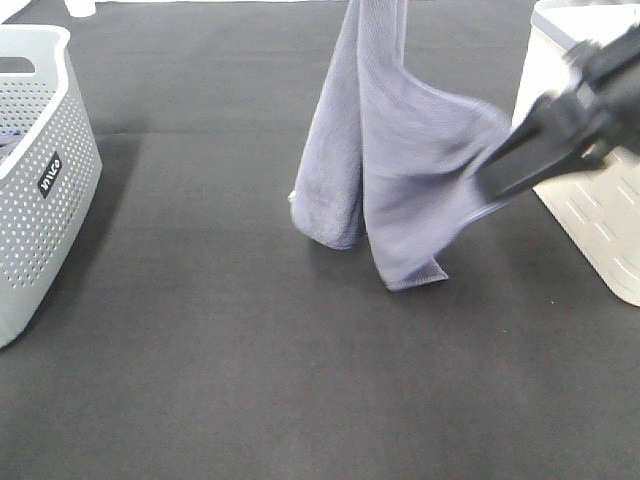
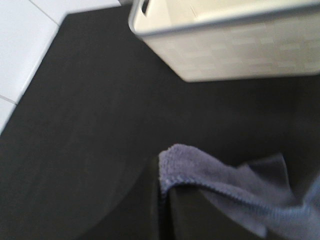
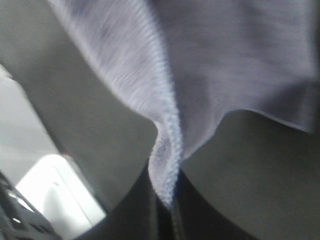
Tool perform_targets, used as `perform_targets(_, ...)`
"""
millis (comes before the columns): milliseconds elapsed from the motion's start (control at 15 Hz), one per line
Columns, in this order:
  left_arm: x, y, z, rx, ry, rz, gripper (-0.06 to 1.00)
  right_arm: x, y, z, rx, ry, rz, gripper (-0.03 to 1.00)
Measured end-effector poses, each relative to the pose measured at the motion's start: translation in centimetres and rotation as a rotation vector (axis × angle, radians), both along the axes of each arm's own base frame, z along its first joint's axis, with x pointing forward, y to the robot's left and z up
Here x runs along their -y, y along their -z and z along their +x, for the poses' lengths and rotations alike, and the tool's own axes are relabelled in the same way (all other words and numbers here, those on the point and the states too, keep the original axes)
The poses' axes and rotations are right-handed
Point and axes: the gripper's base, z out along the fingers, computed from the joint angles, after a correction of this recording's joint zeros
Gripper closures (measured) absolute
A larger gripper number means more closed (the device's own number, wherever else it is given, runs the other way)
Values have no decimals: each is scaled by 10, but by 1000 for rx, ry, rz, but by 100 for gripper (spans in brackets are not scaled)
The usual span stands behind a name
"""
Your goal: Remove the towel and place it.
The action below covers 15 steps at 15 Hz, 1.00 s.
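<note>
Two baskets sit on the black mat [image 1: 250,380] in the high view. A grey perforated basket [image 1: 40,200] stands at the left edge, well apart from the white basket [image 1: 600,230]. Between them, nearer the white basket, the towel [image 1: 400,170] hangs in long folds from above the frame. Whether its lowest hem touches the mat I cannot tell. The right gripper [image 1: 490,180], blurred, is in front of the white basket and pinches the towel's edge on that side, drawing the cloth out toward it.

From the left wrist, the left gripper [image 2: 161,200] has its dark jaws pressed together on a hemmed corner of the towel [image 2: 200,170]. The white basket [image 2: 240,50] stands apart from the cloth, across bare mat.

From the right wrist, the right gripper [image 3: 165,210] clamps the stitched hem, and the towel [image 3: 225,60] fans away from the jaws. A pale blurred shape nearby cannot be identified.
</note>
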Motion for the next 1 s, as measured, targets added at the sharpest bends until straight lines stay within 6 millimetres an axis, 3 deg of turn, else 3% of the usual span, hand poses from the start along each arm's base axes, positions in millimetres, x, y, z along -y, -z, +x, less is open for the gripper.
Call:
perform_targets(267, -21, 10, 4, -72, -204, 152, 94, 17, -48, 13, 91, 67, -202, 96)
perform_targets(400, -30, 8, 10, -63, -375, 127, 94, 19, -67, 20, 172, 67, -237, 96)
perform_targets(533, -33, 5, 13, -45, -447, 76, 94, 21, -71, 29, 199, 58, -269, 96)
perform_targets(733, -38, 0, 24, 28, -507, 3, 94, 19, -68, 62, 222, 66, -305, 96)
perform_targets(1000, -55, 9, 52, 19, -607, -93, 94, 14, -82, 102, 340, 47, -316, 96)
